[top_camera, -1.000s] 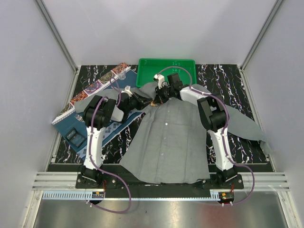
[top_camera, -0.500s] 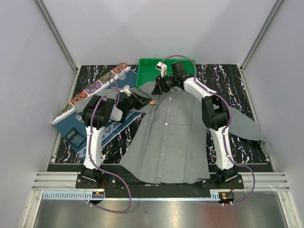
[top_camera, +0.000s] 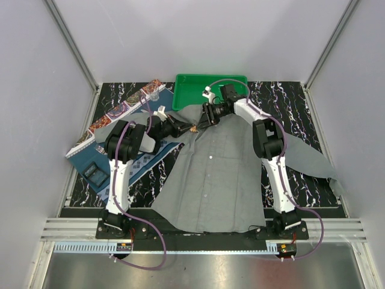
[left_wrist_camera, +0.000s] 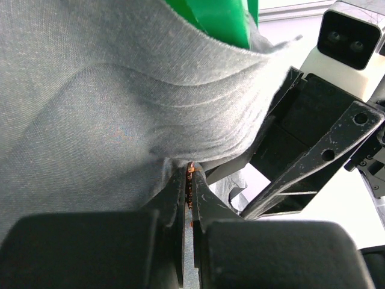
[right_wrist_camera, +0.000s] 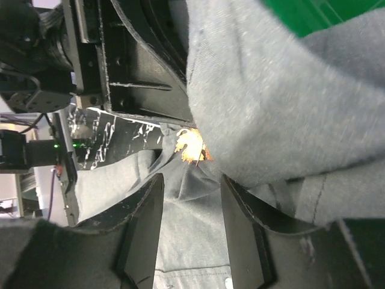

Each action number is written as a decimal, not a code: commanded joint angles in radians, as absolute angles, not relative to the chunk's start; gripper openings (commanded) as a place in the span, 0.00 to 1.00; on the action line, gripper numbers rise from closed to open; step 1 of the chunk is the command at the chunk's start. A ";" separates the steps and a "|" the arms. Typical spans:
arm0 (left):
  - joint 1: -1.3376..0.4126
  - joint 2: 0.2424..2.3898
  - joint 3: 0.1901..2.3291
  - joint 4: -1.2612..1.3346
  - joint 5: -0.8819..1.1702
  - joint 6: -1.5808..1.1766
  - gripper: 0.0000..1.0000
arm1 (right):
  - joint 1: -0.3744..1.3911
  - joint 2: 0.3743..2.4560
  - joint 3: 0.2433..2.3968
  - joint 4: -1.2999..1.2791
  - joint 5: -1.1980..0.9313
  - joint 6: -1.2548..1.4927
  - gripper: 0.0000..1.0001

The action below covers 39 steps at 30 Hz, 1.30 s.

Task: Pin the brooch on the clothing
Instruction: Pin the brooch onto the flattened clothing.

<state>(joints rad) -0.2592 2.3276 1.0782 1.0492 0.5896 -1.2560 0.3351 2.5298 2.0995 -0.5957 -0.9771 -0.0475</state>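
Note:
The clothing (top_camera: 213, 174), a grey button-up shirt, lies spread on the dark table with its collar toward the back. The brooch (top_camera: 193, 128) is a small orange-red ornament at the collar's left edge. My left gripper (top_camera: 188, 127) is shut on it: in the left wrist view the brooch (left_wrist_camera: 190, 180) shows as an orange sliver between the closed jaws (left_wrist_camera: 190, 174), under a fold of grey cloth (left_wrist_camera: 120, 120). My right gripper (top_camera: 209, 115) stands open just right of it. In the right wrist view the brooch (right_wrist_camera: 191, 146) glints beyond the open fingers (right_wrist_camera: 191, 179), against the shirt (right_wrist_camera: 271, 108).
A green tray (top_camera: 180, 90) stands at the back, right behind the collar. A dark blue patterned placemat (top_camera: 141, 162) and a long patterned strip (top_camera: 120, 111) lie at the left, with a small dark object (top_camera: 94, 171) on the mat. Grey walls close in both sides.
My right gripper has opened and moved only slightly, staying beside the brooch at the collar. The raised collar cloth has settled flatter. My left gripper has closed fully on the brooch.

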 commanded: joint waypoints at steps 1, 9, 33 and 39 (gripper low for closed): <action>-0.252 2.338 1.103 1.184 0.618 -1.229 0.00 | 0.307 2.480 2.088 -0.588 -1.062 -0.006 0.49; -0.249 2.336 1.098 1.174 0.614 -1.249 0.00 | 0.284 2.431 2.036 -0.565 -1.089 0.005 0.49; -0.255 2.333 1.075 1.250 0.623 -1.292 0.00 | 0.333 2.439 2.011 -0.549 -0.965 -0.077 0.38; -0.258 2.335 1.078 1.316 0.643 -1.286 0.00 | 0.341 2.470 2.037 -0.548 -0.957 -0.045 0.39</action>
<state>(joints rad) -0.2543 2.3322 1.0775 1.1255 0.6102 -1.2881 0.3313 2.4428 1.9835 -0.5655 -0.9512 -0.0723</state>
